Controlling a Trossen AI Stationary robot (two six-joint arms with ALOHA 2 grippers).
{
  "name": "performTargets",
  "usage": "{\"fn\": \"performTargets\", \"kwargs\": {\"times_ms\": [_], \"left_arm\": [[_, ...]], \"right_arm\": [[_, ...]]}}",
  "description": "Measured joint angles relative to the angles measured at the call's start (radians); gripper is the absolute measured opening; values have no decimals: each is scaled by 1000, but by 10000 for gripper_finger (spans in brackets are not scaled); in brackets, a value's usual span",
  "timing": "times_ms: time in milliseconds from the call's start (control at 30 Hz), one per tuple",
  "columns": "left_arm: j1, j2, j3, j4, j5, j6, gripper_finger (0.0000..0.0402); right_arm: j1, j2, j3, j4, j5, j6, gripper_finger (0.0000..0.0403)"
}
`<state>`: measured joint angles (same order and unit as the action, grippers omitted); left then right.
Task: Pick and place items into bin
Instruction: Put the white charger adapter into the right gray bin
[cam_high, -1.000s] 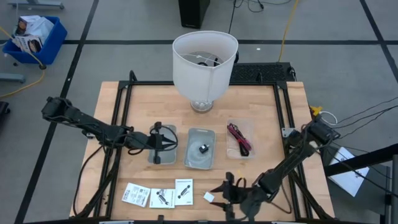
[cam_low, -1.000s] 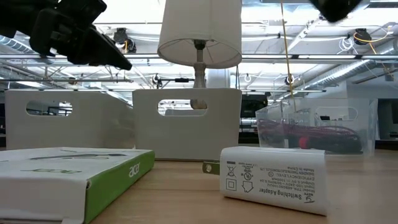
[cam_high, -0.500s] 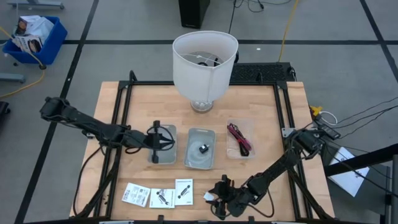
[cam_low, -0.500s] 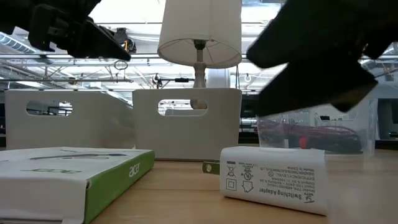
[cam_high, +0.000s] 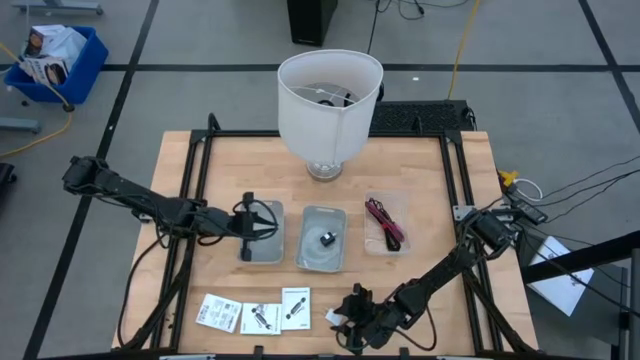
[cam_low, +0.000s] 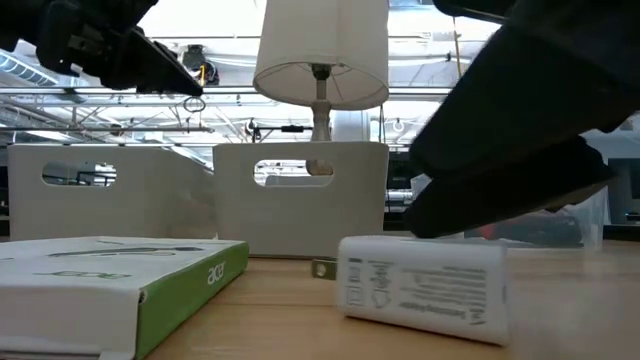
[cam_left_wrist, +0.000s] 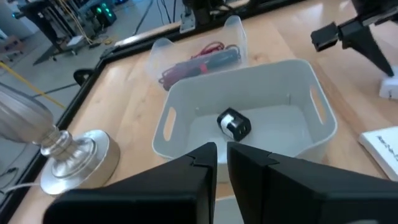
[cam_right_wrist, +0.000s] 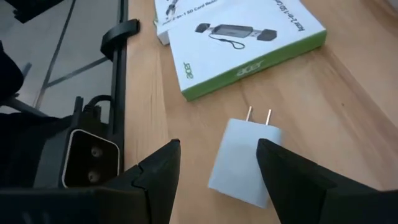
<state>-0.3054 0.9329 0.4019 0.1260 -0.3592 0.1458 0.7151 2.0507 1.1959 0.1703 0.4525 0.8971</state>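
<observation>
My left gripper (cam_high: 252, 222) is shut over the left white bin (cam_high: 268, 245). A thin black loop of the gripper's own cable sticks out from it. My right gripper (cam_high: 348, 318) is open near the table's near edge. Its fingers stand on either side of a white plug adapter (cam_right_wrist: 244, 163), which lies flat on the wood (cam_low: 420, 288). Three flat white packets (cam_high: 258, 312) lie to the adapter's left. The middle bin (cam_left_wrist: 292, 87) holds a small black and white part (cam_left_wrist: 234, 123). A clear tray (cam_high: 385, 225) holds magenta and black ties. My left gripper holds nothing, coming level from the table's left. The loop (cam_low: 193, 103) hangs clear above the left bin. My right gripper: I cannot tell whether a finger touches the adapter's side (cam_right_wrist: 273, 146).
A big white lampshade on a glass base (cam_high: 330, 100) stands at the table's far middle, behind the bins. A white and green packet (cam_right_wrist: 242, 37) lies close to the adapter. Bare wood lies right of the adapter and around the bins.
My right gripper has come down over the adapter. The adapter has turned about and slid a little along the table. My left gripper has risen a little.
</observation>
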Motion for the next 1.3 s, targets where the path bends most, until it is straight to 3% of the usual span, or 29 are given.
{"fn": "performTargets", "kwargs": {"times_ms": [400,900,1300], "left_arm": [[-4,0,0,-33,6,-46,47],[-11,0,0,-32,18,-43,47],[-11,0,0,-39,19,-45,47]], "right_arm": [[-18,3,-2,-157,-13,0,210],[-30,8,-2,52,-55,-45,210],[-33,7,67,7,-41,-43,210]]}}
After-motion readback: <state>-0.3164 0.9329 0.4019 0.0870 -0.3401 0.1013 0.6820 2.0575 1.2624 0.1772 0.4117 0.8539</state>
